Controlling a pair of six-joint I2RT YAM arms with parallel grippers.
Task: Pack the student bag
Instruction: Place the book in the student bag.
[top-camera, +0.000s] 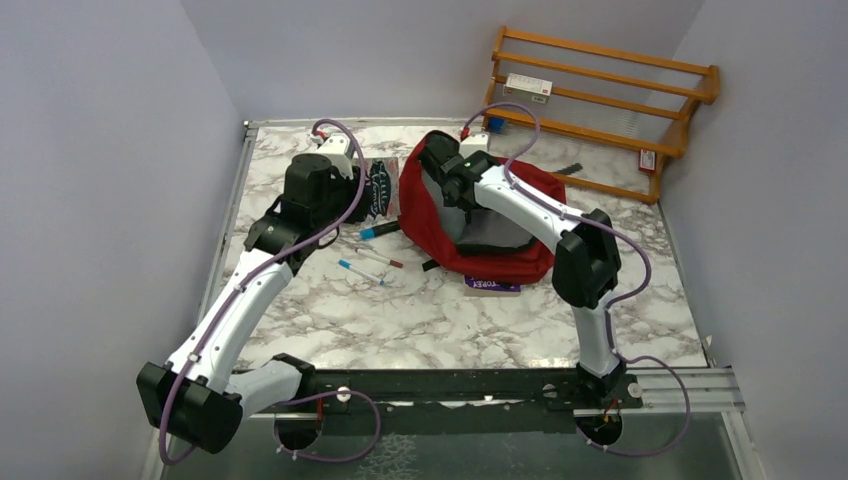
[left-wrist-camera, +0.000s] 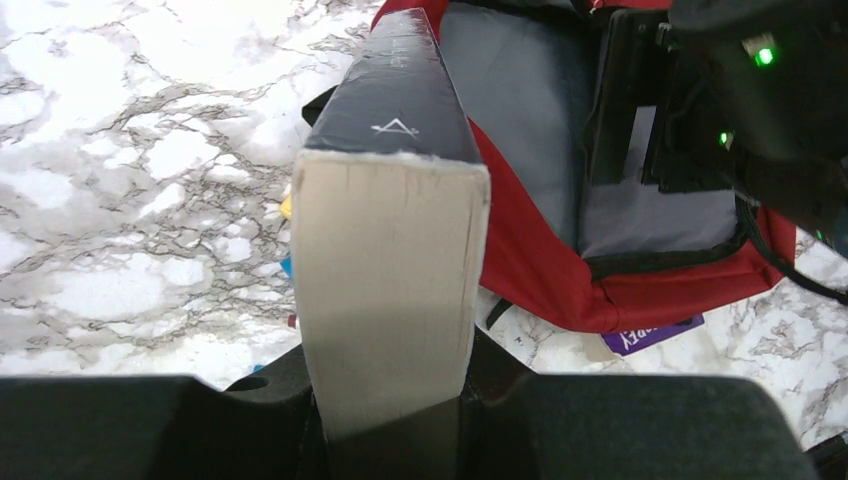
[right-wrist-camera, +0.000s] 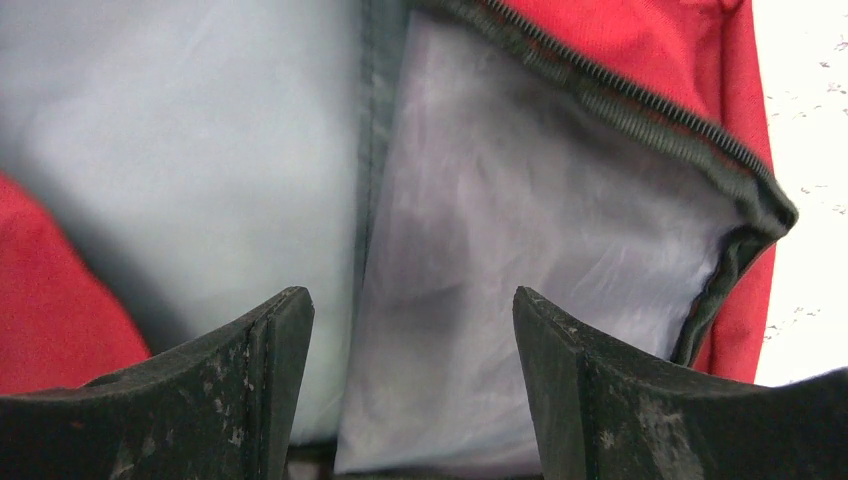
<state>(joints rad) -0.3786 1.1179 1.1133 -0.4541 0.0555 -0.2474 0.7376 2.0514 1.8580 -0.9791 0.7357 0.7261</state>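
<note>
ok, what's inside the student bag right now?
Only grey lining shows inside the student bag, with the right gripper open over it. No packed items visible. The right arm covers part of the interior from above.

The purple thing (top-camera: 492, 284) lies half under the student bag (top-camera: 415, 220) with its word cut short, the book (left-wrist-camera: 385, 250) covers most of the pens (top-camera: 362, 271) in the left wrist view, and the white box (top-camera: 527, 88) has writing too small to read.
</note>
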